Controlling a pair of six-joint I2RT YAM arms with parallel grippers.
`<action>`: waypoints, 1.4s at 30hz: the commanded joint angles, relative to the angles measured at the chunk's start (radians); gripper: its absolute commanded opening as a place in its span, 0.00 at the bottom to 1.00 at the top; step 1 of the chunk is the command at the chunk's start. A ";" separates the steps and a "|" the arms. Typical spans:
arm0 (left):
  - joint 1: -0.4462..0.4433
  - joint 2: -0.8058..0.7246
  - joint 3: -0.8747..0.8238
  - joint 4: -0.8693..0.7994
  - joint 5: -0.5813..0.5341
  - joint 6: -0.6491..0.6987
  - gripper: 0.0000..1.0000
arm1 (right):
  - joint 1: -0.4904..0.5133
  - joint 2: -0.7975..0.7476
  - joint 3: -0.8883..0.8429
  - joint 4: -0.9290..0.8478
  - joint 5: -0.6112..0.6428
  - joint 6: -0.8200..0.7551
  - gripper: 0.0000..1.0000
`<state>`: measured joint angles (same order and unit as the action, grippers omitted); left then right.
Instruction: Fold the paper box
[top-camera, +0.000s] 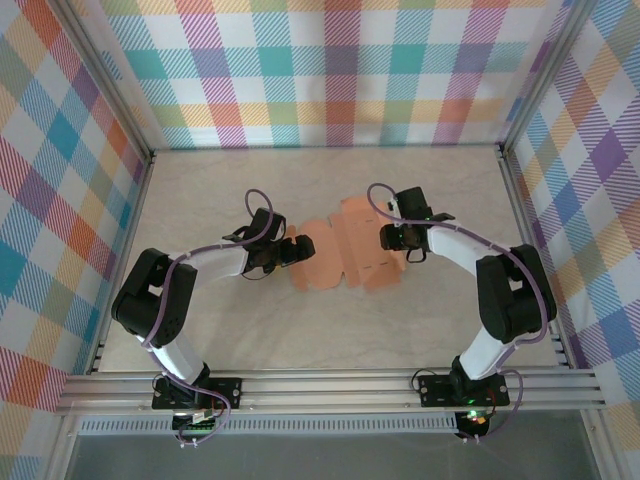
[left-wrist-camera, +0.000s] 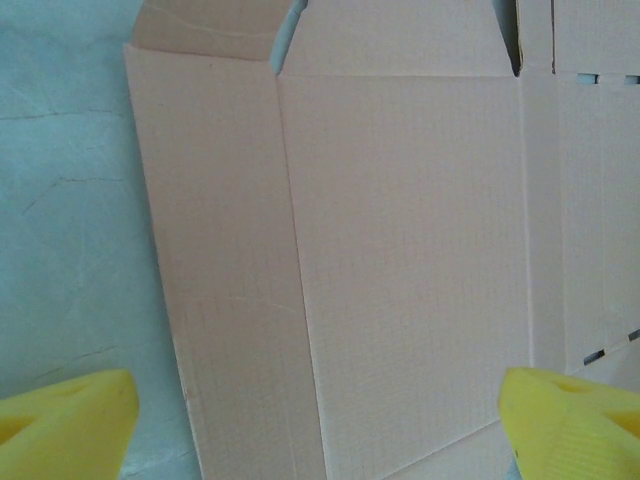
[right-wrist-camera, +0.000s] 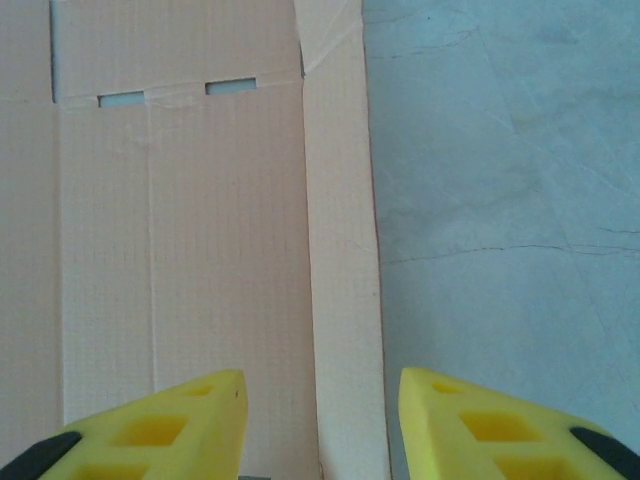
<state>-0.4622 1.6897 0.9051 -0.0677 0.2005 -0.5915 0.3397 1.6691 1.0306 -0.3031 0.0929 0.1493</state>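
Flat unfolded paper box (top-camera: 345, 255) in middle of table (top-camera: 220, 330), creases and slots facing up, between both arms. Left gripper (top-camera: 292, 250) low over its left end, jaws spread wide, holding nothing. Right gripper (top-camera: 388, 238) low over right end, jaws partly apart and released, astride card's side edge, half over card, half over bare table

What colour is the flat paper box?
The paper box is plain salmon-orange; the top external view shows it best.
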 joint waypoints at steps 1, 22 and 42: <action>0.007 0.005 -0.008 0.017 0.010 -0.009 0.93 | -0.015 0.012 0.023 -0.009 -0.041 0.016 0.43; 0.007 0.003 -0.013 0.030 0.021 -0.012 0.92 | -0.025 0.045 0.023 -0.031 -0.054 0.078 0.00; 0.007 0.098 0.291 0.206 0.235 0.316 0.95 | -0.025 0.050 0.224 -0.229 -0.373 -0.203 0.00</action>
<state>-0.4618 1.7264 1.1355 0.1349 0.3637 -0.3645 0.3199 1.7142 1.2007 -0.4652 -0.1493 -0.0055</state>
